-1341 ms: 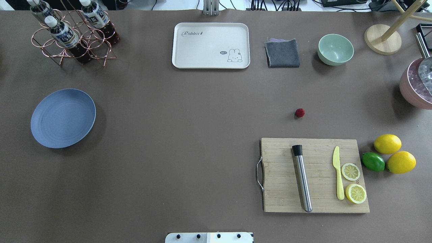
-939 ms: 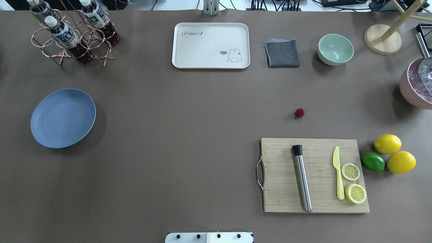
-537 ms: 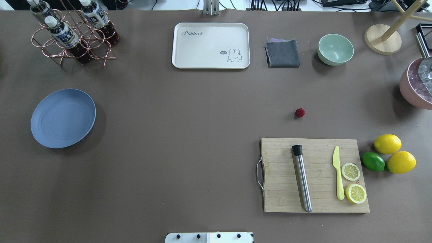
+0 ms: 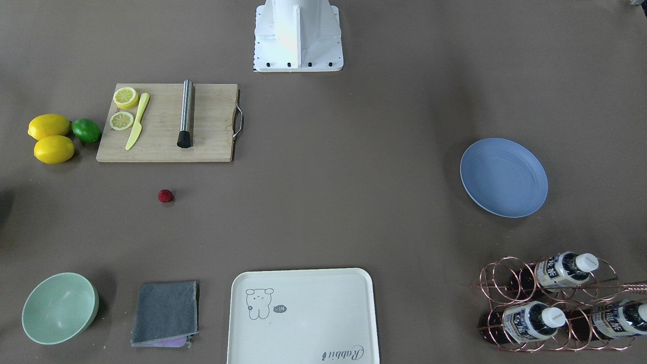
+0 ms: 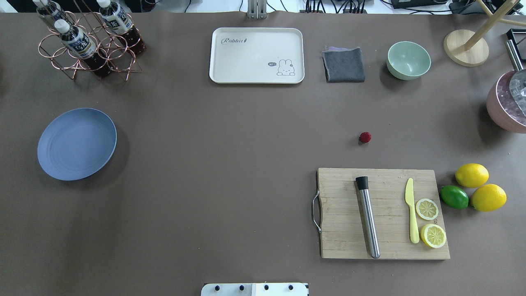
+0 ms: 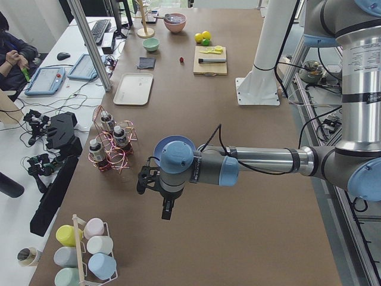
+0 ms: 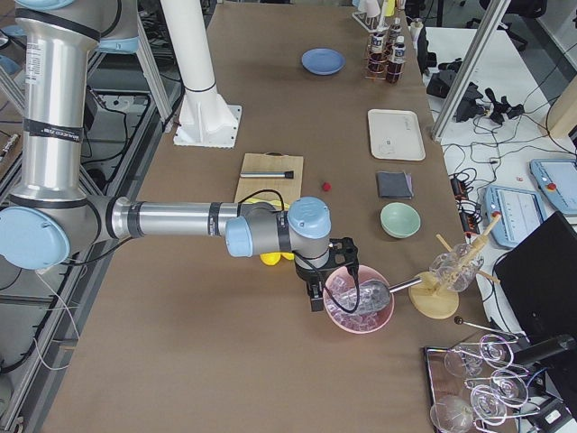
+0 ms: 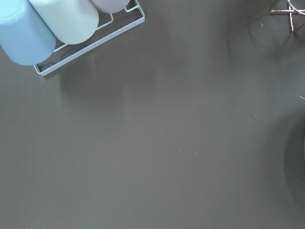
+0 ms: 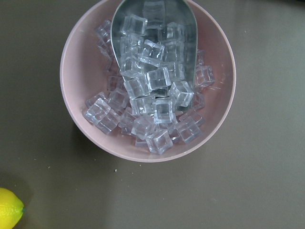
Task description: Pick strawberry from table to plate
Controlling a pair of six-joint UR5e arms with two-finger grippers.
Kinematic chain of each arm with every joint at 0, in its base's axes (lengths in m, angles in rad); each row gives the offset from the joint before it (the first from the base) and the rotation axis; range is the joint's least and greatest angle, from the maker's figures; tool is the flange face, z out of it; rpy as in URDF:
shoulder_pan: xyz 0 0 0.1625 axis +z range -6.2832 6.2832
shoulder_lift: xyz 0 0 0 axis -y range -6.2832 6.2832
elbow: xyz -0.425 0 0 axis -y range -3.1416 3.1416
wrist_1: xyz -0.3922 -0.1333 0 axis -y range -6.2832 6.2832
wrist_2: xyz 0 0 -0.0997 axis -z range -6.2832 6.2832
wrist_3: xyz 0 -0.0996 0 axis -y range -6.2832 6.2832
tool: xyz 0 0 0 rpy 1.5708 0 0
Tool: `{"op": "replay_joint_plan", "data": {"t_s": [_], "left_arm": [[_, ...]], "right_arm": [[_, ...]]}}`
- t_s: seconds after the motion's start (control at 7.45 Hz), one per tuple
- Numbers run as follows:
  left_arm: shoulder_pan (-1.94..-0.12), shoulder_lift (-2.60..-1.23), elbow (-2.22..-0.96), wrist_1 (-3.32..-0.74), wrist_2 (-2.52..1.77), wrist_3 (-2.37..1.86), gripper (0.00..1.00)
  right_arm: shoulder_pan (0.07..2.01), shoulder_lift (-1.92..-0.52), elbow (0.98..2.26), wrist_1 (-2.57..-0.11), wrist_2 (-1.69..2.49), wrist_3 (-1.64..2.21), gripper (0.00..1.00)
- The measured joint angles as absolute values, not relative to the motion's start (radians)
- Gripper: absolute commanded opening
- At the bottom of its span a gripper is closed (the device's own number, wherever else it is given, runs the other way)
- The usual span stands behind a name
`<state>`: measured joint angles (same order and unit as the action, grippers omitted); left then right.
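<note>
**Finger opening unclear; strawberry (image 5: 365,137) lies on the table (image 5: 230,164)**

Fingers of my left gripper (image 6: 165,210) and my right gripper (image 7: 315,299) show only in the two side views, small and dark. I cannot tell how wide either pair stands, but nothing sits between them.

My left gripper hangs over bare table near the blue plate (image 5: 77,144), pointing down. Its wrist view shows brown tabletop and pastel cups (image 8: 66,19) side by side in the upper left corner. A dark patch at the right edge of that view may be the plate's shadow.

My right gripper hangs above a pink bowl (image 9: 76,95) full of ice cubes (image 9: 152,105), at the table's end on my right. A metal scoop (image 9: 152,24) rests in the bowl among the cubes. A lemon (image 9: 9,212) peeks in at the lower left corner of that wrist view.

The strawberry sits alone on open table on my right side. It is just beyond the far edge of the wooden cutting board (image 5: 384,213), between that board and the folded grey cloth (image 5: 344,65). It touches neither. The plate lies flat on my left side, well apart from the berry, with most of the table's width between them.
</note>
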<state>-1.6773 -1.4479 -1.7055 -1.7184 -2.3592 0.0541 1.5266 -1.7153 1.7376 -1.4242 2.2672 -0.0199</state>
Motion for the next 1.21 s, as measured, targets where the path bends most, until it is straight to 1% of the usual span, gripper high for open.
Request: {"op": "replay_joint_plan", "data": {"t_s": [0.27,0.54,0.67,0.94,1.21], "left_arm": [[-1.678,-1.423,-1.681,-1.814,-2.364,0.059,0.98],[-1.677,-1.429,-1.680,-1.879,-2.366,0.058,0.97],[-1.671,-1.449,-1.672,-1.908,-2.366,0.055,0.99],[-1.625,-1.485,-1.629,-1.939,-2.365,0.011,0.99],[-1.528,-1.497,-1.569,-2.036,-2.362,-0.130,0.98]], "right_arm": [[1.526,-1.717,1.734,-1.384,2.269,-0.019,1.00],[1.523,-1.707,1.737,-1.341,2.275,-0.020,1.00],[1.512,-1.703,1.739,-1.300,2.286,-0.018,1.00],[1.444,-1.681,1.744,-1.239,2.311,0.044,1.00],[1.333,-1.637,1.752,-1.215,2.296,0.214,1.00]]}}
